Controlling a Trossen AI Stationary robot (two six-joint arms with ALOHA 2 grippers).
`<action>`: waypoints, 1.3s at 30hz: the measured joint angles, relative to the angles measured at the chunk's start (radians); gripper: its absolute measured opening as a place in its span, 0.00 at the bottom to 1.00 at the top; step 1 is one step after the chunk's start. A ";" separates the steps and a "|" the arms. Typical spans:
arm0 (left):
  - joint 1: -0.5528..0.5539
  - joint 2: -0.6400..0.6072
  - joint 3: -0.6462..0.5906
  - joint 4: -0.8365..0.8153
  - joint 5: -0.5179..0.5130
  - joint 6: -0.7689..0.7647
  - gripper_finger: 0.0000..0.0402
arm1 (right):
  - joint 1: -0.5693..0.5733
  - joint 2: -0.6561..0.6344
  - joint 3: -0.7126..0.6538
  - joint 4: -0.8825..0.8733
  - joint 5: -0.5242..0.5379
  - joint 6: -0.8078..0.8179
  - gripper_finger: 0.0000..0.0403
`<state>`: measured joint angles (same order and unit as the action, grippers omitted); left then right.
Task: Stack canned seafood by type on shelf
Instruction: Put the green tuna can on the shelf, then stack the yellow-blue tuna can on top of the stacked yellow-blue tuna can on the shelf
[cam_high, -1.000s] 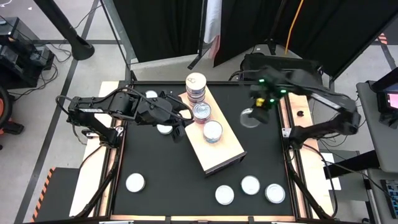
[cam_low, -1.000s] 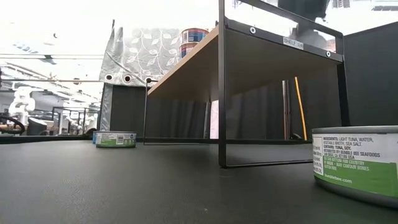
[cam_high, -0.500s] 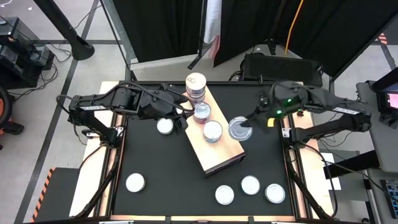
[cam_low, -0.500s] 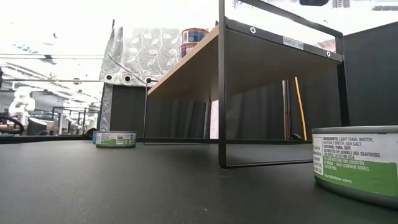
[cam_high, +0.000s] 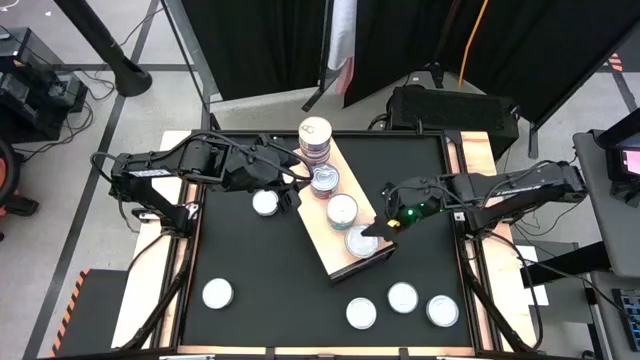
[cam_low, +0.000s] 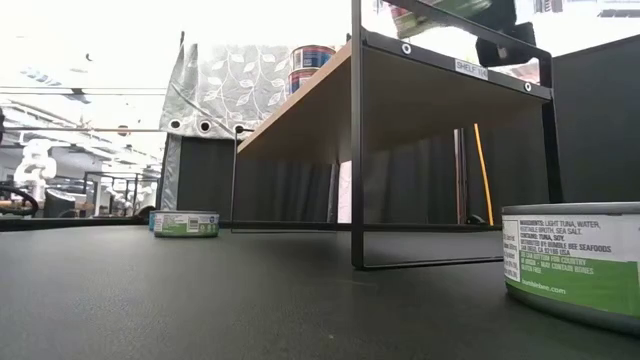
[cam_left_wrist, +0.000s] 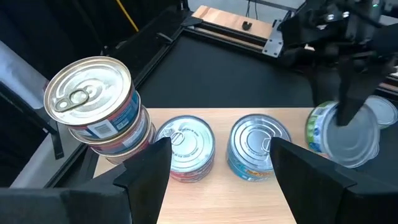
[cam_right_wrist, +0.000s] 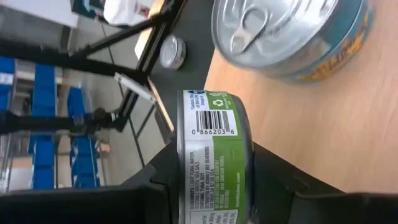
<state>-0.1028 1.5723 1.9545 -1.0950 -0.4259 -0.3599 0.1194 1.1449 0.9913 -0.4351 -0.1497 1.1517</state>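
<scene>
The shelf (cam_high: 350, 264) is a pale wood board on a black frame (cam_low: 356, 150), standing slantwise in the middle of the table. A stack of tins (cam_high: 314, 140) stands at its far end. Two single tins (cam_high: 325, 180) (cam_high: 342, 210) stand in a row in front of it. My right gripper (cam_high: 377, 231) is shut on a green-labelled tin (cam_high: 359, 241) over the shelf's near end. Whether that tin touches the board does not show. My left gripper (cam_high: 290, 187) hangs open beside the shelf's left edge, level with the row and holding nothing. My right gripper pinches the green-labelled tin by its two flat round faces (cam_left_wrist: 362, 142), one finger (cam_left_wrist: 346, 99) across each. The fingers come slanting down from the table's right side. The tin is tilted, one flat face mostly up, its label (cam_right_wrist: 214, 146) toward the wrist camera.
Loose tins lie on the black tabletop: one (cam_high: 265, 203) left of the shelf, one (cam_high: 217, 293) at the near left, three (cam_high: 361, 313) (cam_high: 402, 297) (cam_high: 441, 310) at the near right. There is open tabletop between the shelf and the near-left tin.
My right gripper has carried the tin from the table's far right toward the near left and down, to the shelf's near end. The tin is still held with one flat face mostly up.
</scene>
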 joint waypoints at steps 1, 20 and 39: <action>0.000 0.000 0.000 0.000 0.000 0.000 0.68 | 0.000 0.006 -0.003 0.012 0.007 0.004 0.31; -0.004 0.000 0.000 -0.244 0.008 -0.253 0.68 | -0.001 0.088 -0.002 0.002 0.074 0.038 0.64; -0.076 -0.018 -0.019 -0.466 0.053 -0.411 0.68 | 0.099 0.050 0.579 -0.860 0.074 -0.113 0.64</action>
<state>-0.1787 1.5543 1.9350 -1.5608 -0.3733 -0.7708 0.2183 1.1948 1.5699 -1.2947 -0.0759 1.0390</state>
